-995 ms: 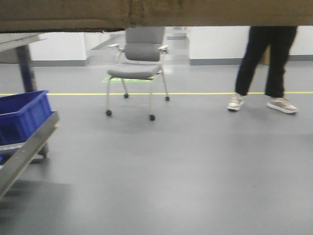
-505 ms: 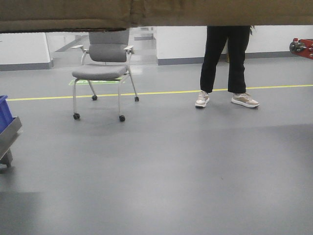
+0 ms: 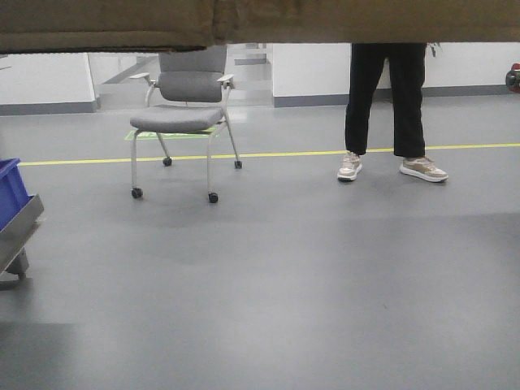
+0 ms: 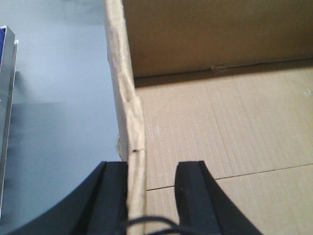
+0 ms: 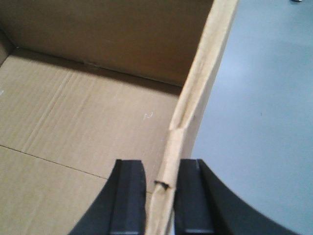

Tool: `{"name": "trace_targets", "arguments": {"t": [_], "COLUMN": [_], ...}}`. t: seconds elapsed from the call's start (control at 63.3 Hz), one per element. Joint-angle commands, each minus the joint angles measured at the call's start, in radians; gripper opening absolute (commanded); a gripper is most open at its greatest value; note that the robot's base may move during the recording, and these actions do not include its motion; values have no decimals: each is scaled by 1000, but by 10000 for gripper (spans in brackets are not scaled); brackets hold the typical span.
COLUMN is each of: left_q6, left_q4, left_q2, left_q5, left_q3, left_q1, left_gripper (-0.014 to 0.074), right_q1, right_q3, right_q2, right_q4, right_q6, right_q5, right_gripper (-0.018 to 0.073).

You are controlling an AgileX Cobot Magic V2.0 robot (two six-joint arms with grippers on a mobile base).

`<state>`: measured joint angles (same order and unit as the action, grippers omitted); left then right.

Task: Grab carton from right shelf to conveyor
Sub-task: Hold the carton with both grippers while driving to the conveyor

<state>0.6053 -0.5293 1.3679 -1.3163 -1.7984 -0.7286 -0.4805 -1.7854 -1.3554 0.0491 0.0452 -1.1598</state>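
Note:
The carton (image 3: pixel 244 20), brown corrugated cardboard, hangs across the top of the front view with only its lower edge in view. The left wrist view looks into its open inside (image 4: pixel 220 122). My left gripper (image 4: pixel 151 196) straddles the carton's creased left wall, outer finger against it and inner finger a little off it. My right gripper (image 5: pixel 161 196) is shut tight on the creased right wall of the carton (image 5: pixel 73 107). A steel shelf rail (image 3: pixel 20 231) shows at the far left. The conveyor belt is out of view.
A grey wheeled chair (image 3: pixel 183 118) stands ahead to the left. A person in black trousers (image 3: pixel 386 97) stands ahead to the right just in front of a yellow floor line (image 3: pixel 284 153). A blue bin (image 3: pixel 10 191) sits on the steel rail. A small dark and red part (image 3: pixel 513 77) shows at the right edge.
The view has swung right and then slightly back. The blue bin and rail slid to the left edge, and the chair and person shifted left. Both grippers keep hold of the carton.

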Motion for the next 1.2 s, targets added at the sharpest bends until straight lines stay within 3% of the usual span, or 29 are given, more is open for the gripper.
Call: {"name": "trace_targets", "arguments": {"t": [0.0, 1.184], "left_q6": [-21, -21], "left_q4": [92, 90], "left_q2": [-8, -8], "left_q5": [95, 95], "left_q3": [-8, -8], "left_q1": [-26, -26], "left_gripper": [-17, -17], "right_q1": [-12, -12], "right_q3": [-5, -5], "right_q2": [2, 2], "right_q4": [69, 69], "right_q6": [-21, -21], "right_q5": [98, 98], "right_gripper": [-59, -59]}}
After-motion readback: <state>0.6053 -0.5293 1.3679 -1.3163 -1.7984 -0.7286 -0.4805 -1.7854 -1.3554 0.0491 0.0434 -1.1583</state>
